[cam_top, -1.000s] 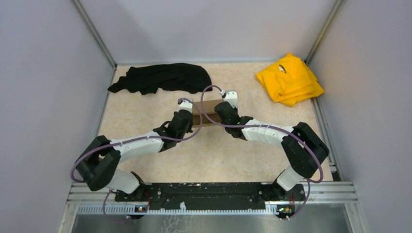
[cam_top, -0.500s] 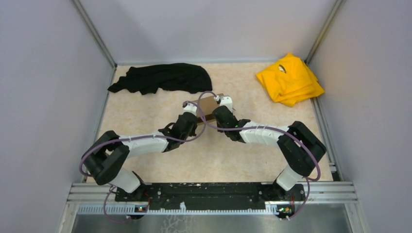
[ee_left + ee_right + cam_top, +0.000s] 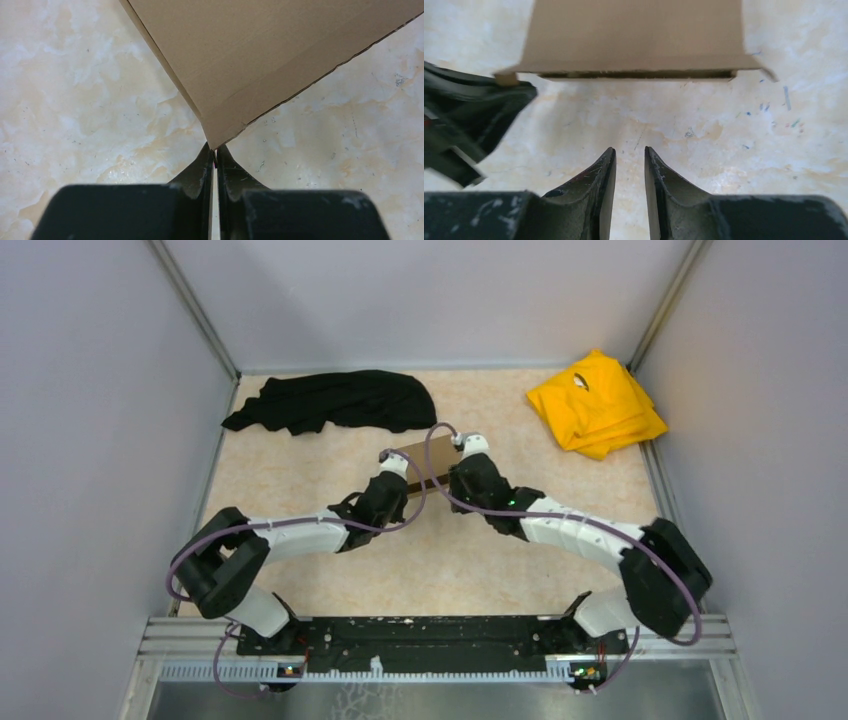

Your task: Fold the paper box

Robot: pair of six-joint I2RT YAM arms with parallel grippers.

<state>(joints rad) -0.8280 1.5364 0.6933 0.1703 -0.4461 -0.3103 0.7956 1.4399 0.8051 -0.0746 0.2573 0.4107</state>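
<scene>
Between your two grippers, in the middle of the table [image 3: 450,570], sits the paper box [image 3: 424,459]. It is plain brown cardboard, smooth and flat on top, with straight sharp edges. The table top is pale and blotchy, like cream marble, with tiny specks on it. Grey walls [image 3: 420,300] stand round it on three sides. A crumpled black cloth [image 3: 330,400] lies far left and a folded yellow cloth [image 3: 597,405] far right, only the yellow one well apart from the box.

Your left gripper [image 3: 215,152] is squeezed almost tight. One pointed corner of the box goes right in at its tips, so it looks pinched there. Both wrist views show you that. Your right gripper [image 3: 630,151] has a small gap between its fingers with nothing in it, and it is moving fast near the box's long side. The right wrist view also shows a thin dark slot under the box's top, which the top view shows too.
</scene>
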